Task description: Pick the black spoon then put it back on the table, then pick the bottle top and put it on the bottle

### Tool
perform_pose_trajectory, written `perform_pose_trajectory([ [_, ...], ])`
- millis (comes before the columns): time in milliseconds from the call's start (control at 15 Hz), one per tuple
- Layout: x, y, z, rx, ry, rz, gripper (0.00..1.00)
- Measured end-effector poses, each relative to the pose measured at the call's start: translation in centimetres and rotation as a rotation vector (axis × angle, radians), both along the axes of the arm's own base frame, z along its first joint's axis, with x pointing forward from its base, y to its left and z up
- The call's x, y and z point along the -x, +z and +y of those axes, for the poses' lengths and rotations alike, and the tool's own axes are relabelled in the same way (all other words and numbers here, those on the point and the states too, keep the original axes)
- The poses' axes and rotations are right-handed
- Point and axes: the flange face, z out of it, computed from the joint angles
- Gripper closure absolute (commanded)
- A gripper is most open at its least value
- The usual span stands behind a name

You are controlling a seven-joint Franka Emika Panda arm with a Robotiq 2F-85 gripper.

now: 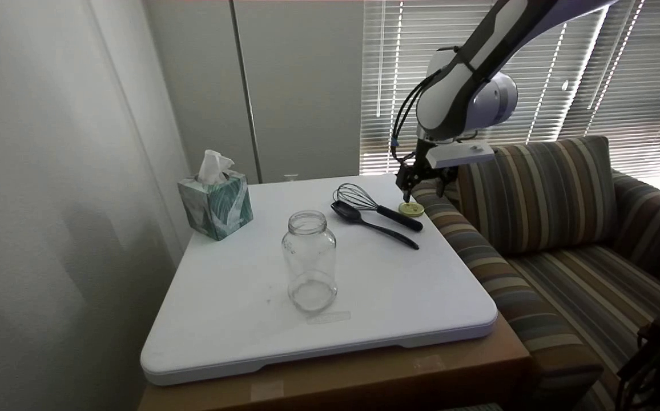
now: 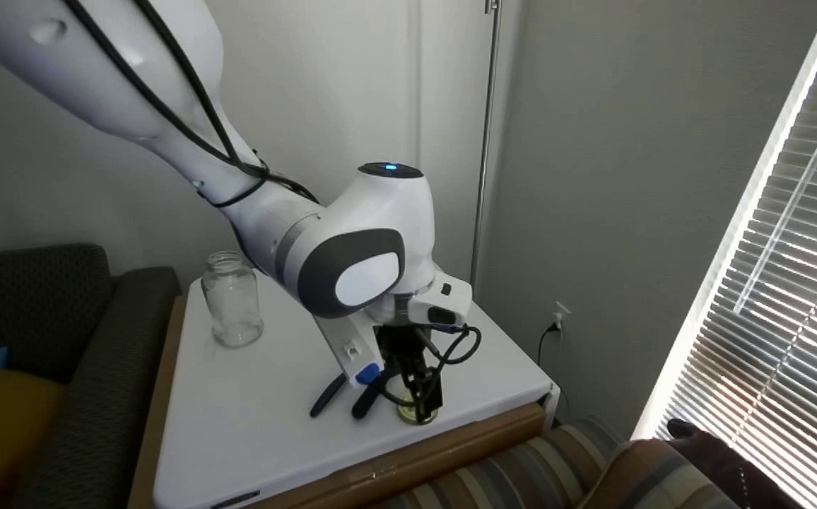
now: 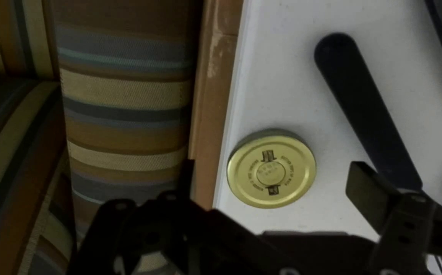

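On the bench (image 1: 227, 319), the gold bottle top (image 3: 271, 172) lay below wide-spread jaws. A level, centred descent seemed best, clear of the whisk handle (image 3: 364, 110).

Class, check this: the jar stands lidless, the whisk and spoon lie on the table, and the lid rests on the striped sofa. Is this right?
Not quite: the lid rests on the table, near its edge beside the striped sofa, as the wrist view shows. The jar does stand lidless, and the whisk and spoon lie on the table.
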Motion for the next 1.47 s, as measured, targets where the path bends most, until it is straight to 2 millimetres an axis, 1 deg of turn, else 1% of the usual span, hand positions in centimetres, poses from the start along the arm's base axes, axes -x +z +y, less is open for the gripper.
perform_pose_trajectory([
  [267, -2.9, -0.2, -0.3, 0.013, 0.013, -0.067, 0.0],
  [467, -4.2, -0.8, -1.4, 0.019, 0.005, -0.086, 0.0],
  [667, -4.8, -2.1, -2.6, -0.006, -0.025, -0.07, 0.0],
  [867, -5.1, -3.7, -4.0, -0.06, -0.076, -0.045, 0.0],
  [1000, -5.2, -4.8, -4.5, -0.079, -0.095, -0.037, 0.0],
  [1133, -5.3, -5.7, -4.6, -0.087, -0.104, -0.033, 0.0],
  [1267, -5.7, -5.6, -4.4, -0.095, -0.117, -0.021, 0.0],
  [1467, -6.0, -5.5, -3.3, -0.109, -0.137, 0.015, 0.0],
])
